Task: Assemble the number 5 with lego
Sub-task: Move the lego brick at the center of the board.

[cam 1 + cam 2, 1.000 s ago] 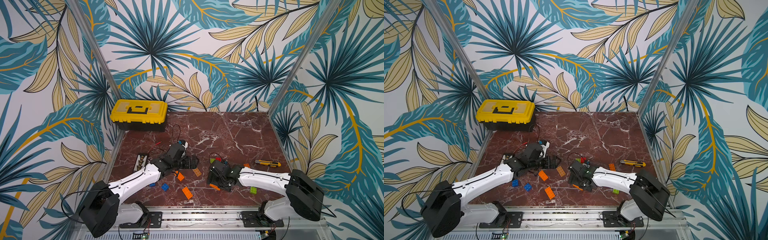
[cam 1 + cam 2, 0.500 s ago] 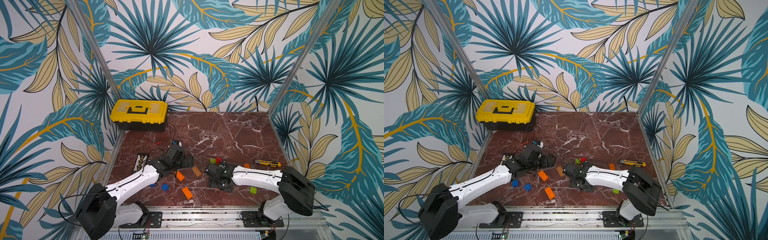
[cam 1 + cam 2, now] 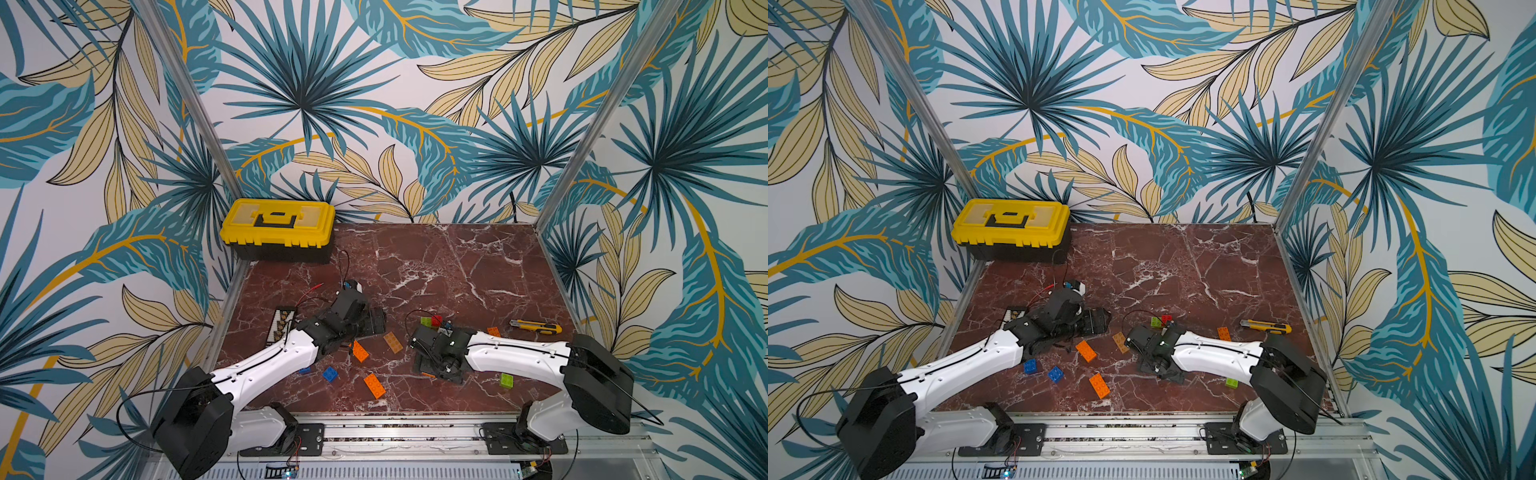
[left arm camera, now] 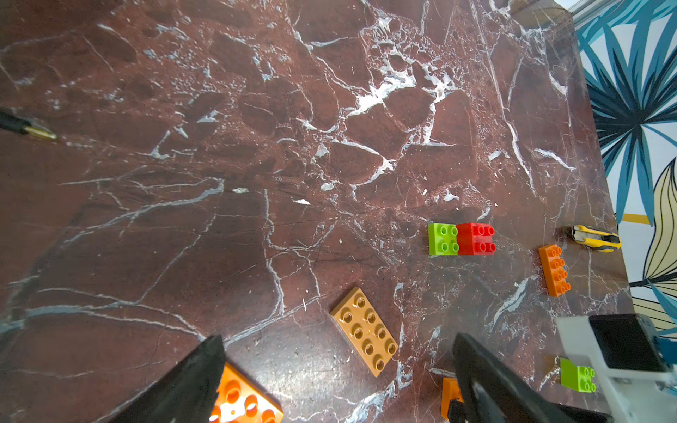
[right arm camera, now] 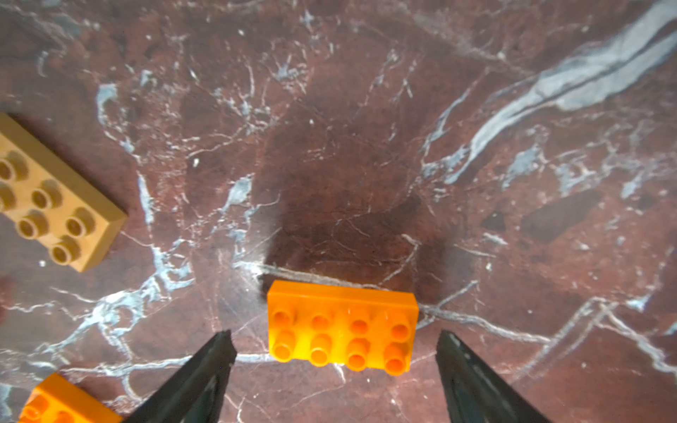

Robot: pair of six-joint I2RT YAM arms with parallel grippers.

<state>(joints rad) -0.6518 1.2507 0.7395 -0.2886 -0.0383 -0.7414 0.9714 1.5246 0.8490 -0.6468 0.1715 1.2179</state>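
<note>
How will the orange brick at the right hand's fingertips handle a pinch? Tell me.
Probably stiff: the orange brick is moulded plastic, unlikely to flex. It lies flat, studs up, on the table, so it should not roll or tip. Its glossy sides may slip if the open right hand pinches off-centre.

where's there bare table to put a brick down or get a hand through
The widest bare stretch of table lies at the back, from the yellow toolbox across to the right edge, behind the utility knife. The front middle, between the left arm and right arm, is crowded with loose bricks.
</note>
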